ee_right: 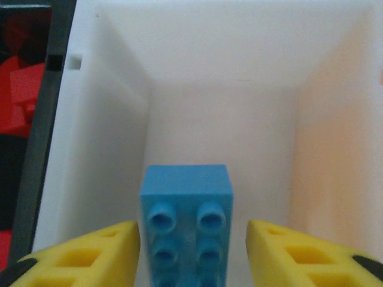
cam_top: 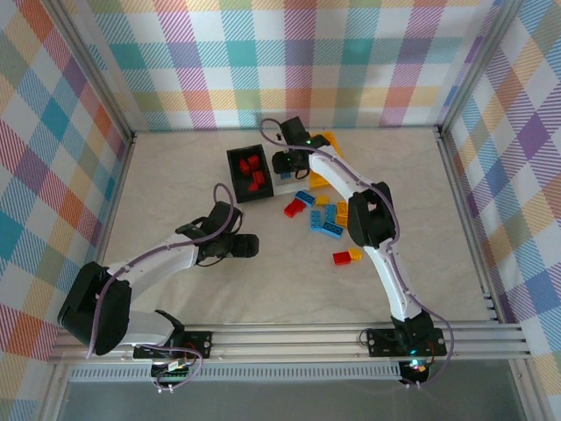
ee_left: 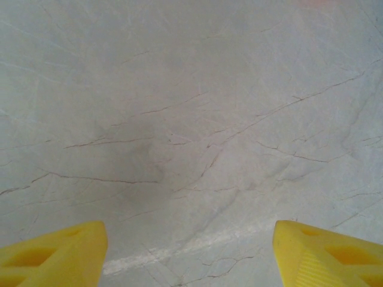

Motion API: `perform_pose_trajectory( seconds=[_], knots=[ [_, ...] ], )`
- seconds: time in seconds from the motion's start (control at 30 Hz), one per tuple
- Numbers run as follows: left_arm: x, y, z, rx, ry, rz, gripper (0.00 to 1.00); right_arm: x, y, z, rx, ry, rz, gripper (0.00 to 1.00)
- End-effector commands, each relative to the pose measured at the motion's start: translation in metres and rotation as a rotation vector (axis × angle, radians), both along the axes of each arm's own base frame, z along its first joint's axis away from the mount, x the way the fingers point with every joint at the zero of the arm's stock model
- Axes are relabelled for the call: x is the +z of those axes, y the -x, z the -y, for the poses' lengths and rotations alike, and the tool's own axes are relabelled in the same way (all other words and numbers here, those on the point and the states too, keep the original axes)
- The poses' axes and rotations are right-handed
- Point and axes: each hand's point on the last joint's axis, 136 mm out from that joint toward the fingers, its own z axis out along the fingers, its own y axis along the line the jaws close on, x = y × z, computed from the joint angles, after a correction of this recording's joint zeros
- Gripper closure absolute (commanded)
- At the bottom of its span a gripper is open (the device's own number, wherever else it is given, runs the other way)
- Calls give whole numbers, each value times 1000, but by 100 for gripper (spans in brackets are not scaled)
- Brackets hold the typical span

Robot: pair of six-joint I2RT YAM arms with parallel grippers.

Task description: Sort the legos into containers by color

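Observation:
My right gripper [ee_right: 192, 230] hangs inside the white bin [ee_right: 108, 137], open, with a blue lego [ee_right: 185, 191] standing between its fingers. The left finger is against the brick and a narrow gap shows on the right. In the top view this gripper [cam_top: 287, 163] is over the white bin [cam_top: 287, 183], between the black bin [cam_top: 237, 180] holding red legos [cam_top: 253, 172] and the yellow-orange bin [cam_top: 327, 143]. Loose blue, yellow and red legos [cam_top: 323, 216] lie in front of the bins. My left gripper [cam_top: 248, 246] is open over bare table, and in its wrist view the gripper [ee_left: 190, 230] has nothing between its fingers.
A red and a yellow lego [cam_top: 348, 256] lie apart from the pile, near the right arm's forearm. The black bin's rim [ee_right: 42, 149] stands right beside the white bin's left wall. Checked walls enclose the table on three sides.

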Motion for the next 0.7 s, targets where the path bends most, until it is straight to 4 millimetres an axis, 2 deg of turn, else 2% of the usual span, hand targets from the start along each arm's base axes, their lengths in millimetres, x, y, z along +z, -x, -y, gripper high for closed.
perform_pose_trajectory(
  seconds=[0.0, 0.1, 0.17, 0.23, 0.3, 0.4, 0.47, 0.57, 0.67],
  knots=[
    [-1, 5, -7, 17, 3, -20, 26, 36, 4, -5, 25, -40, 34, 42],
    [1, 4, -5, 25, 24, -16, 26, 64, 17, -8, 46, -84, 64, 41],
    [3, 3, -4, 30, 32, -12, 27, 78, 32, -7, 61, -87, 73, 41],
    [7, 3, -3, 32, 41, -6, 27, 91, 58, -5, 79, -89, 71, 41],
    [11, 3, -3, 35, 46, 4, 27, 94, 87, 4, 85, -75, 58, 40],
    [15, 3, -3, 42, 63, 14, 27, 75, 135, 34, 77, -34, -14, 34],
    [15, 4, 0, 43, 82, 10, 27, 52, 163, 58, 96, 47, -71, 32],
    [14, 6, 6, 31, 92, 6, 27, 24, 191, 90, 116, 172, -149, 30],
    [13, 7, 11, 23, 91, 5, 27, 8, 205, 113, 87, 228, -204, 30]
  ],
)
